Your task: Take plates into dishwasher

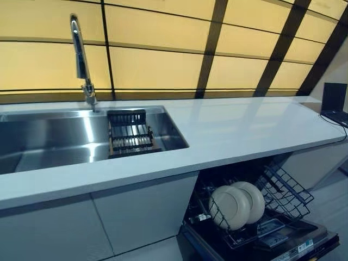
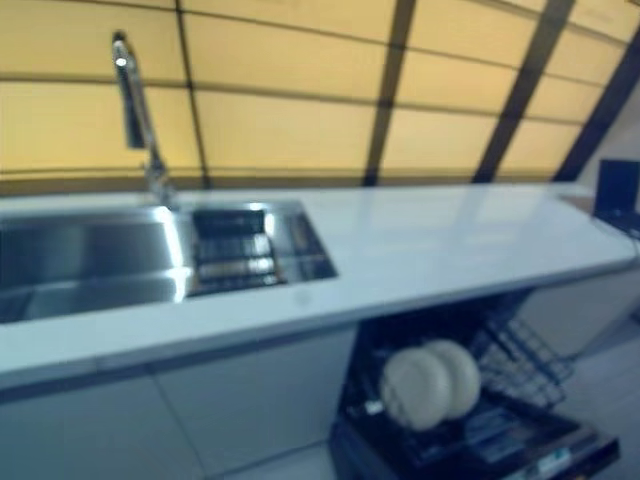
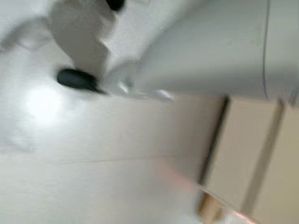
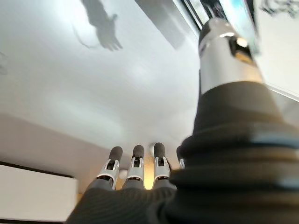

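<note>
Two white plates stand upright side by side in the pulled-out lower rack of the open dishwasher, below the counter at the right. A dark dish rack sits in the steel sink and holds no plates that I can see. Neither hand shows in the eye views. In the right wrist view my right hand hangs over the pale floor, fingers straight and holding nothing. My left hand is only a blurred shape in its wrist view, also over the floor.
A white counter runs across the view, with a tall tap behind the sink. A dark laptop stands at the counter's far right end. White cabinet fronts lie left of the dishwasher.
</note>
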Controlling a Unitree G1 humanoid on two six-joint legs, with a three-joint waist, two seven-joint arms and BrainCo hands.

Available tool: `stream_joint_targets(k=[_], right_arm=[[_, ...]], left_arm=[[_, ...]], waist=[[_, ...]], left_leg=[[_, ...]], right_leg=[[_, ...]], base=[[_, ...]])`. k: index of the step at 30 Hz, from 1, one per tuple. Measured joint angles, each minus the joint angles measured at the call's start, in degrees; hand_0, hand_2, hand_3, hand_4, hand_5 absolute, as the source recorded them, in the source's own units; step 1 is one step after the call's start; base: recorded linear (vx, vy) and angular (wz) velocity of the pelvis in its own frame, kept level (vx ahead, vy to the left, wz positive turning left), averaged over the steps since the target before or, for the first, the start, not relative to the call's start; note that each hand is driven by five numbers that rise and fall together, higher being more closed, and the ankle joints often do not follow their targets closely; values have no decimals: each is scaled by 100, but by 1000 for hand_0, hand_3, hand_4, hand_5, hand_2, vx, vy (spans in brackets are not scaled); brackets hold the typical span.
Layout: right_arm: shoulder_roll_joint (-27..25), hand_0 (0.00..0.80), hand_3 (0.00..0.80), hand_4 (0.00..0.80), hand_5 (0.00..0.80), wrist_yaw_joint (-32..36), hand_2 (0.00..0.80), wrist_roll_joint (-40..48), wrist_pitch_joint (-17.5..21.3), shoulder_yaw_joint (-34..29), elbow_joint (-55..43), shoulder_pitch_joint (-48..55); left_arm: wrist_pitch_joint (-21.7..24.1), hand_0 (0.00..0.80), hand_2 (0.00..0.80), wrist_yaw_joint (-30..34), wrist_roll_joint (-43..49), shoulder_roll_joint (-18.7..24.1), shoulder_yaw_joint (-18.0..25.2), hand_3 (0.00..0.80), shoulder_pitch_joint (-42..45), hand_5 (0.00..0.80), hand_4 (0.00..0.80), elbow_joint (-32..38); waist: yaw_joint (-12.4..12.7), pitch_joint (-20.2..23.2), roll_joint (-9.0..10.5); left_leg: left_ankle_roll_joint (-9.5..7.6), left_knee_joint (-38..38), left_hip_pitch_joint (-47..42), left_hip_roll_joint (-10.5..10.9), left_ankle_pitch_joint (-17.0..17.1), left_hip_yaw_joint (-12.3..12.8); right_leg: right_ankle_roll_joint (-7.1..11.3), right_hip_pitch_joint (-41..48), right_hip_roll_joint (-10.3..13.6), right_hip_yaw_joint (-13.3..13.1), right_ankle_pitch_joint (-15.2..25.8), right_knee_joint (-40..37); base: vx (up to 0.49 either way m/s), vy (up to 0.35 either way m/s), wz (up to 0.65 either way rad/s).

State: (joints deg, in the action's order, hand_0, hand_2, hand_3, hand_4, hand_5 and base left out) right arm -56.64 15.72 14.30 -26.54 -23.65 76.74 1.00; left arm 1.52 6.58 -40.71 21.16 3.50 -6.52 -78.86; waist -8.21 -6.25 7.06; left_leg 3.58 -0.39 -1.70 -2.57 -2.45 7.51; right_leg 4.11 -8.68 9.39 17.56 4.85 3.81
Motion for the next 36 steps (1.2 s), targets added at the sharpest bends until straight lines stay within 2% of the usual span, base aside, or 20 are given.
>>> stream_joint_targets(k=[4, 8, 10, 11, 13, 14, 16, 17, 18, 20, 22, 23, 24, 25, 27, 28, 30, 32, 34, 36], right_arm=[[20, 0, 0, 0, 0, -9, 0, 12, -93, 75, 227, -208], [236, 0, 0, 0, 0, -39, 0, 341, -53, 185, 57, -437], [364, 0, 0, 0, 0, -51, 0, 458, 13, 191, 26, -443], [459, 0, 0, 0, 0, -89, 0, 468, 75, 192, 11, -441], [739, 0, 0, 0, 0, -131, 0, 495, 185, 198, 14, -369], [962, 0, 0, 0, 0, -125, 0, 486, 210, 244, 24, -285], [1161, 0, 0, 0, 0, -123, 0, 488, 209, 325, 83, -278], [1195, 0, 0, 0, 0, -134, 0, 486, 220, 372, 106, -290], [1266, 0, 0, 0, 0, -164, 0, 478, 240, 415, 153, -293], [1376, 0, 0, 0, 0, -196, 0, 461, 265, 486, 278, -311], [1418, 0, 0, 0, 0, -272, 0, 447, 342, 545, 318, -315], [1446, 0, 0, 0, 0, -318, 0, 441, 415, 567, 324, -310], [1559, 0, 0, 0, 0, -395, 0, 434, 566, 630, 325, -320], [1645, 0, 0, 0, 0, -456, 0, 447, 693, 635, 329, -389], [1650, 0, 0, 0, 0, -556, 0, 506, 886, 640, 294, -601], [1693, 0, 0, 0, 0, -569, 0, 538, 932, 640, 256, -609], [1926, 0, 0, 0, 0, -564, 0, 726, 989, 684, 211, -581], [2278, 0, 0, 0, 0, -658, 0, 977, 1013, 921, 45, -498], [2673, 0, 0, 0, 0, -814, 0, 1479, 1077, 1181, 45, -417], [2813, 0, 0, 0, 0, -853, 0, 1704, 1089, 1191, 89, -416]], left_arm=[[0, 0, 0, -65, 139, 139, 2, 0, 155, 0, 0, -76], [23, 0, 0, -57, 396, 146, -25, 0, 118, 0, 0, -90], [8, 0, 0, -71, 396, 134, -111, 0, 36, 0, 0, 2], [1, 0, 0, -81, 396, 126, -121, 0, 1, 0, 0, 80], [-2, 0, 0, -82, 479, 137, -230, 0, -131, 0, 0, 143], [2, 0, 0, -76, 606, 170, -273, 0, -145, 0, 0, 188], [-11, 0, 0, -79, 627, 267, -272, 0, -125, 0, 0, 187], [-34, 0, 0, -75, 627, 275, -246, 0, -92, 0, 0, 187], [-131, 0, 0, -70, 627, 268, -182, 0, -75, 0, 0, 181], [-299, 0, 0, -27, 626, 304, -176, 0, -69, 0, 0, 142], [-411, 0, 0, 29, 624, 375, -174, 0, 9, 0, 0, 124], [-435, 0, 0, 50, 624, 417, -157, 0, 84, 0, 0, 120], [-453, 0, 0, 75, 624, 502, -43, 0, 218, 0, 0, 110], [-455, 0, 0, 88, 621, 505, 29, 0, 330, 0, 0, 103], [-464, 0, 0, 126, 613, 330, 75, 0, 446, 0, 0, 20], [-461, 0, 0, 127, 609, 293, 91, 0, 443, 0, 0, 12], [-400, 0, 0, 147, 522, 256, 240, 0, 426, 0, 0, 37], [-262, 0, 0, 109, 465, 319, 214, 0, 349, 0, 0, 166], [-121, 0, 0, -34, -35, 211, 33, 0, -13, 0, 0, 305], [-96, 0, 0, -33, -200, 91, -7, 0, -188, 0, 0, 373]], waist=[[303, -102, -37], [318, -150, -23], [328, -199, -17], [312, -273, -18], [284, -437, -104], [307, -439, -112], [304, -423, -127], [314, -423, -165], [330, -424, -311], [545, -415, -484], [709, -372, -552], [808, -309, -481], [928, -183, -327], [989, -128, -260], [1143, -78, -311], [1142, -71, -324], [1079, -8, -329], [1081, 32, -211], [1038, -21, -165], [1056, -80, -207]], left_leg=[[-16, -79, -188, 53, 25, 15], [-65, 121, -249, 135, -84, 31], [-169, 255, -293, 224, -173, 160], [-224, 254, -367, 244, -206, 171], [-361, 160, -619, 258, -202, 100], [-424, 9, -730, 210, -114, 186], [-459, -143, -778, 202, -30, 285], [-454, -244, -776, 150, 86, 407], [-400, -395, -765, -23, 221, 537], [-295, -436, -765, -325, 304, 680], [-269, -435, -745, -494, 320, 788], [-251, -435, -743, -539, 315, 802], [-206, -435, -695, -553, 310, 762], [-159, -428, -656, -558, 344, 593], [-93, -405, -541, -500, 165, 135], [-48, -383, -538, -503, 166, 33], [298, -221, -393, -625, 195, -126], [478, 155, -15, -666, 160, -173], [507, 524, 595, -773, 178, -482], [496, 546, 713, -820, 227, -575]], right_leg=[[17, 114, 50, 17, 10, 18], [-1, 255, 129, -12, 97, 12], [81, 280, 286, -6, 164, 137], [135, 322, 352, -26, 198, 250], [363, 304, 415, -317, 269, 711], [759, 142, 417, -429, 372, 988], [847, 19, 324, -357, 373, 1048], [829, -23, 279, -287, 269, 1114], [723, -93, 166, -292, -25, 1603], [697, 69, 68, -470, -256, 1937], [694, 403, 157, -654, -360, 1834], [712, 609, 201, -686, -359, 1644], [719, 903, 290, -807, -422, 1153], [629, 1124, 161, -840, -501, 609], [526, 1118, 33, -911, -569, 276], [489, 1117, 2, -942, -590, 217], [400, 1141, -116, -1075, -649, 128], [300, 994, -124, -1050, -822, 123], [187, 690, -298, -1062, -786, 197], [145, 589, -346, -1055, -773, 243]], base=[[-272, 101, -4], [-173, 66, -3], [-248, 81, -13], [-210, 45, -9], [-254, 27, 2], [-202, 9, 3], [-244, -29, -23], [-374, -101, -34], [-289, -139, -19], [-295, -206, -31], [-210, -245, -38], [-243, -407, -41], [-227, -438, -45], [-179, -387, -57], [-143, -395, -67], [-185, -451, -46], [-368, -481, -8], [-458, -337, 8], [-261, -186, 41], [-100, -108, 33]])
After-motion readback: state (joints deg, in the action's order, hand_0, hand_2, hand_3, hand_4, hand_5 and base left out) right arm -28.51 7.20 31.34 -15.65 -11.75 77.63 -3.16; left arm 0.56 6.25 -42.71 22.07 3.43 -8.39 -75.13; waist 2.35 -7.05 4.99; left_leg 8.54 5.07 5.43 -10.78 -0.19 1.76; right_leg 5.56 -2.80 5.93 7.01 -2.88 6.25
